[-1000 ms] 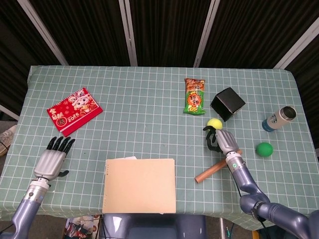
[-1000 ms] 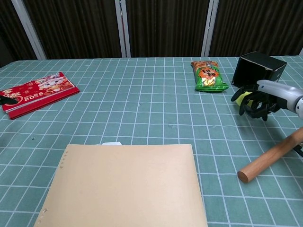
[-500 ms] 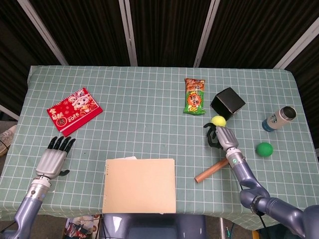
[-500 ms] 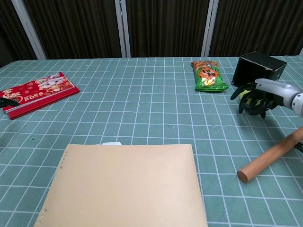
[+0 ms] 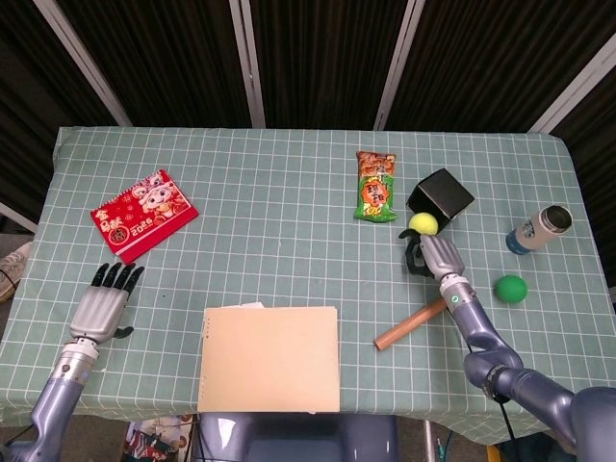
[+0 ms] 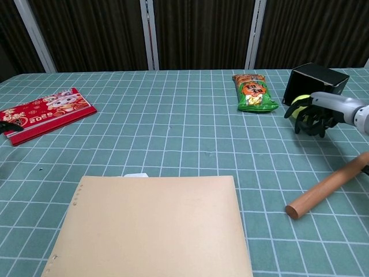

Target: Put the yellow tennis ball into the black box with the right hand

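Your right robot hand [image 5: 435,256], fingers curled behind the yellow tennis ball [image 5: 421,223] on the table at centre right, though a true grip is unclear, has the black box [image 5: 441,197] just beyond the ball, toward upper right.

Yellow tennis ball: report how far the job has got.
Done: the right hand has the yellow tennis ball at its fingers, right by the opening of the black box, which lies on its side. In hand: whether the ball is gripped or only pushed cannot be told. Left: the ball is not inside yet. The left hand rests idle.
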